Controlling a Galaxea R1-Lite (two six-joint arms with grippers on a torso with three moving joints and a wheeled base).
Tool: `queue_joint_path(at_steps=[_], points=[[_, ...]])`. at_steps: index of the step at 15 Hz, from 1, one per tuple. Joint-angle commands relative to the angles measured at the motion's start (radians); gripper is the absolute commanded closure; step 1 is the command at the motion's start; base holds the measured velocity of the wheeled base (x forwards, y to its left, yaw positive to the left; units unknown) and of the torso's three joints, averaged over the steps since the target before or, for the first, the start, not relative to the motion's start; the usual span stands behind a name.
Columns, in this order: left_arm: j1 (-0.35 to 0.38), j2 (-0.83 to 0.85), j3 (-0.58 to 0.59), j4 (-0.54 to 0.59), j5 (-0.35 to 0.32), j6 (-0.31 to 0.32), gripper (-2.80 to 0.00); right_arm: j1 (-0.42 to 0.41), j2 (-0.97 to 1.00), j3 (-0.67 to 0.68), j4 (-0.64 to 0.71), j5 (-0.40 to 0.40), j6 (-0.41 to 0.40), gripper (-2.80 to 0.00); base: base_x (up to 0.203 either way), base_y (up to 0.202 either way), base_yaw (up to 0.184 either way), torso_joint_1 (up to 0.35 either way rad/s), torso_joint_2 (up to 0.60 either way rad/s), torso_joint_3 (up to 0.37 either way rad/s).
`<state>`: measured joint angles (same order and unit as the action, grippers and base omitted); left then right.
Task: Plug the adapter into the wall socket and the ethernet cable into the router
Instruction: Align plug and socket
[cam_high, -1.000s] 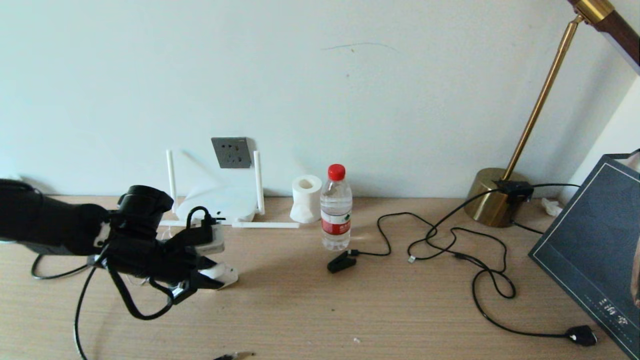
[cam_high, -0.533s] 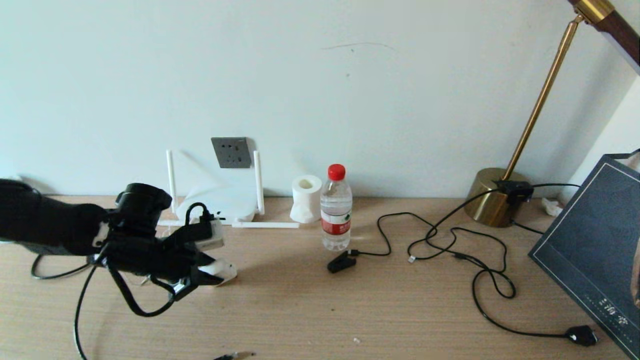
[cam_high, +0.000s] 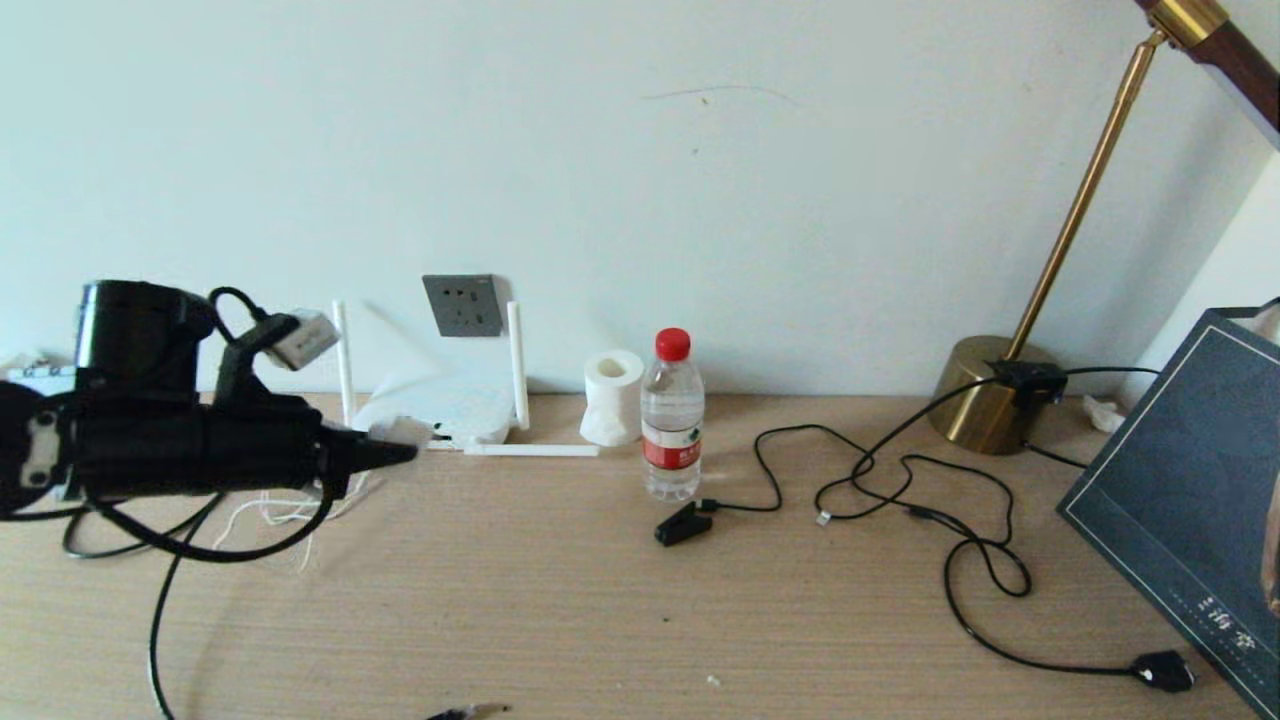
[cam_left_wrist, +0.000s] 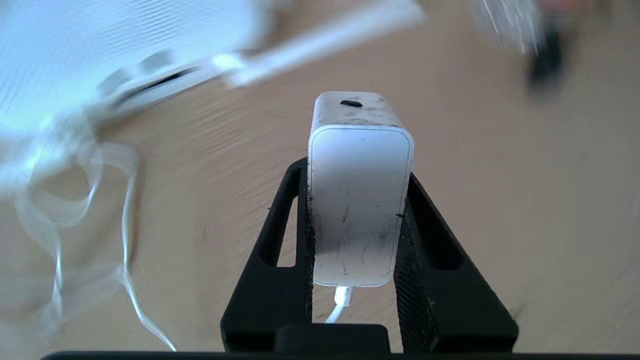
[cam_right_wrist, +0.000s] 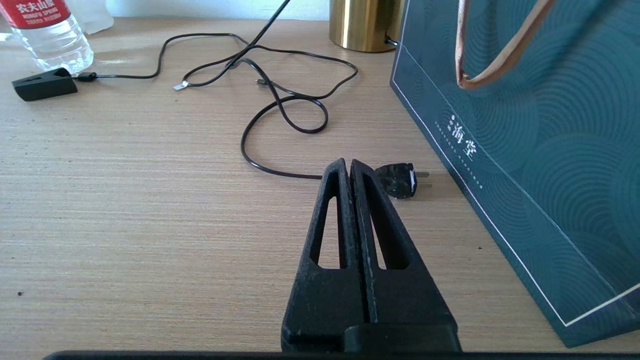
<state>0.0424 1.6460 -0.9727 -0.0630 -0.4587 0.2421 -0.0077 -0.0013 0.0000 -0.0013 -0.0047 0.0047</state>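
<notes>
Adapter (cam_left_wrist: 360, 200) sits clamped in the left gripper (cam_left_wrist: 357, 150), so lining it up with the wall socket (cam_high: 462, 305) probably comes next.

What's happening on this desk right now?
The left gripper is clamped on the white adapter, holding it above the desk just in front of the router. The wall socket above the router has nothing plugged in. The adapter's thin white cord trails onto the desk. The right gripper sits shut and idle over the desk near a black plug and a dark bag.
</notes>
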Motion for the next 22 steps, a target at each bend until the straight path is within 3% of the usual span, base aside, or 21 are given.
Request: queue_joint_path(at_steps=[1, 3, 5, 7, 8, 10, 12, 14, 22], points=[[0.049, -0.003, 0.105, -0.258, 0.053, -0.182, 0.00, 0.000, 0.001, 0.000, 0.000, 0.000, 0.000, 0.00, 0.000, 0.000, 0.000, 0.000, 0.00, 0.000], [0.062, 0.081, 0.193, -0.598, 0.135, -0.217, 0.00, 0.000, 0.001, 0.000, 0.000, 0.000, 0.000, 0.00, 0.000, 0.000, 0.000, 0.000, 0.00, 0.000], [0.062, 0.234, 0.271, -1.018, 0.207, -0.227, 0.00, 0.000, 0.001, 0.000, 0.000, 0.000, 0.000, 0.00, 0.000, 0.000, 0.000, 0.000, 0.00, 0.000], [0.044, 0.381, 0.305, -1.289, 0.293, -0.231, 0.00, 0.000, 0.001, 0.000, 0.001, 0.000, 0.000, 0.00, 0.000, 0.000, 0.000, 0.000, 0.00, 0.000], [0.019, 0.426, 0.292, -1.359, 0.361, -0.235, 0.00, 0.001, 0.001, 0.000, 0.000, 0.000, 0.000, 0.00, 0.000, 0.000, 0.000, 0.000, 0.00, 0.000], [-0.025, 0.450, 0.201, -1.394, 0.419, -0.242, 0.00, 0.000, 0.001, 0.000, 0.000, 0.000, 0.000, 0.00, 0.000, 0.000, 0.000, 0.000, 0.00, 0.000], [-0.085, 0.460, 0.136, -1.400, 0.437, -0.237, 0.00, 0.000, 0.001, 0.000, 0.000, 0.000, 0.000, 0.00, 0.000, 0.000, 0.000, 0.000, 0.00, 0.000], [-0.122, 0.459, 0.117, -1.402, 0.446, -0.181, 0.00, 0.000, 0.001, 0.000, 0.000, 0.000, 0.000, 0.00, 0.000, 0.000, 0.000, 0.000, 0.00, 0.000], [-0.124, 0.510, 0.027, -1.402, 0.445, -0.137, 0.00, 0.000, 0.001, 0.000, 0.000, 0.000, 0.000, 0.00, 0.000, 0.000, 0.000, 0.000, 0.00, 0.000]])
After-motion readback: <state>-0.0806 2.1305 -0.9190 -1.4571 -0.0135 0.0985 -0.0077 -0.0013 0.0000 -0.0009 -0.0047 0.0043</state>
